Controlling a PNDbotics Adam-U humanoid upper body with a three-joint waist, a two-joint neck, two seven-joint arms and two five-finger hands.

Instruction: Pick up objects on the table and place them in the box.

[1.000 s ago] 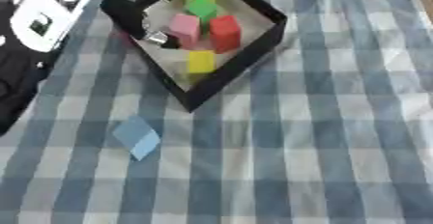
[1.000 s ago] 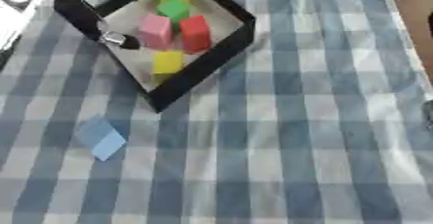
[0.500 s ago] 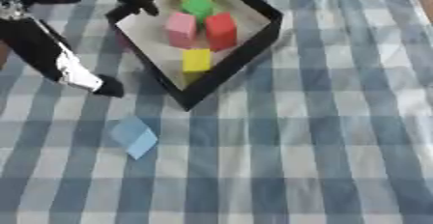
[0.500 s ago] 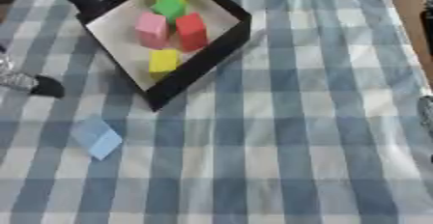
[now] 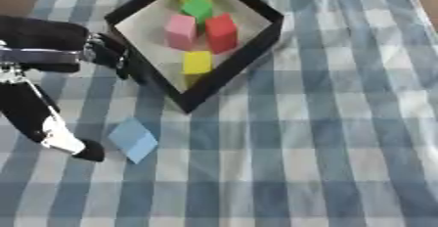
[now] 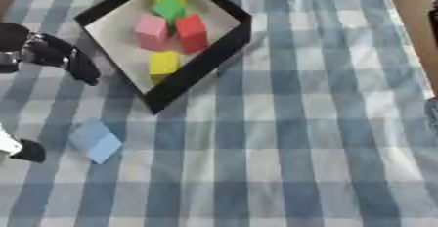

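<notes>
Here, the left robot hand (image 5: 51, 123) hangs at the left edge of the frame, fingers straight and released, well above the level of the light blue block (image 5: 133, 139) lying on the checked tabletop (image 5: 325, 138), below the black box (image 5: 244, 59) of coloured blocks (image 5: 221, 32).

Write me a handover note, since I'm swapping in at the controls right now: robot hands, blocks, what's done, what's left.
Left robot hand: fingers straight, empty, well above the table near the light blue block, not touching it.
Right robot hand: not in view.
Black-walled box on the blue checked tablecloth holds five blocks: two yellow, one green, one pink, one red.
Done: those five are in.
Left: only the light blue block remains on the cloth, in front of the box's near corner; it probably goes in next.
</notes>
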